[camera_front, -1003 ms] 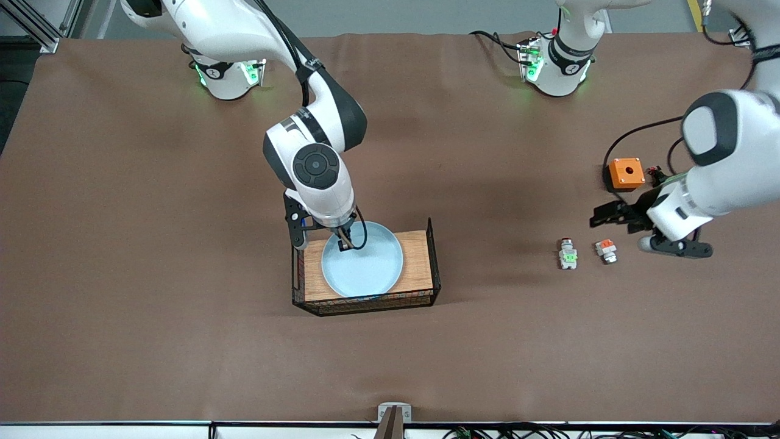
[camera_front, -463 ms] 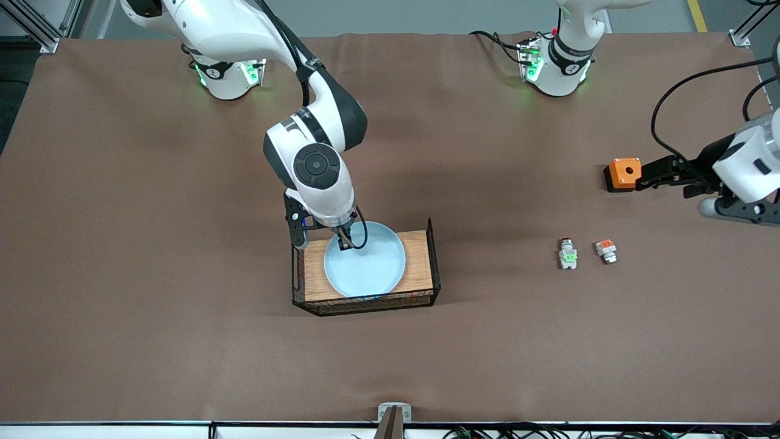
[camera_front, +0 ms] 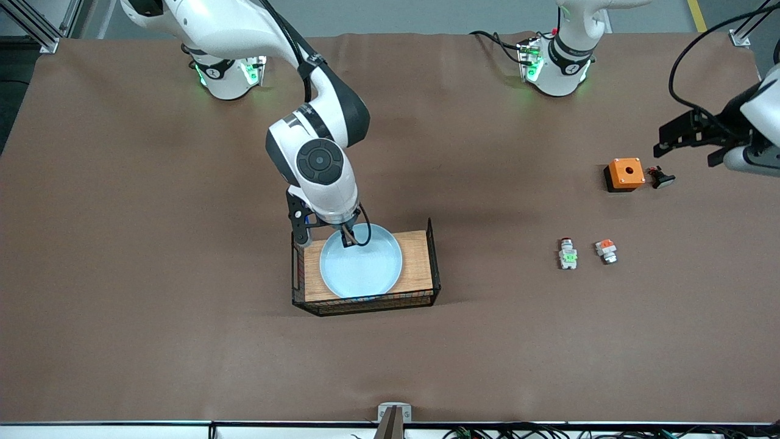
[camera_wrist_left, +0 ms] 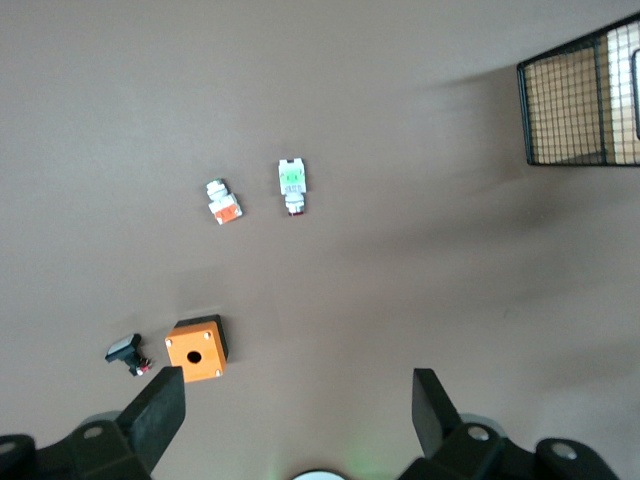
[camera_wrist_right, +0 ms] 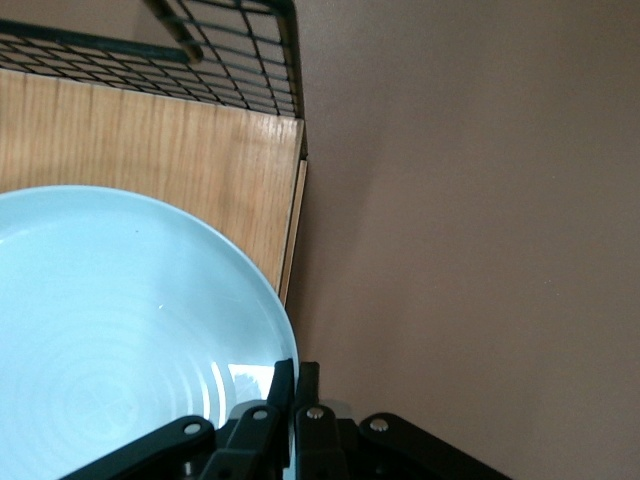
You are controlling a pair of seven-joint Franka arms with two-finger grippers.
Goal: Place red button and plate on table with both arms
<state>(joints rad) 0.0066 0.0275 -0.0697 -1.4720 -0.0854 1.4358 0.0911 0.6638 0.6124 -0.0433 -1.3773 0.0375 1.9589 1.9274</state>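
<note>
On the wooden board [camera_front: 420, 262], my right gripper [camera_front: 348, 239] pinches shut on the rigid, probably slick pale-blue plate [camera_front: 361, 266] by its raised rim, while my left gripper [camera_front: 691, 131] hangs wide open, empty, above the table [camera_front: 152, 244], well apart from the red button [camera_front: 568, 253].

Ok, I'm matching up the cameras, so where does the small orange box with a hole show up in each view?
Front view: the small orange box with a hole sits toward the left arm's end of the table, farther from the camera than the green-block red button.
Left wrist view: the box is low in the picture, near one black tool finger.
Right wrist view: not in it.
Shared landmark: the green-block button appears in the front and left wrist views.
</note>
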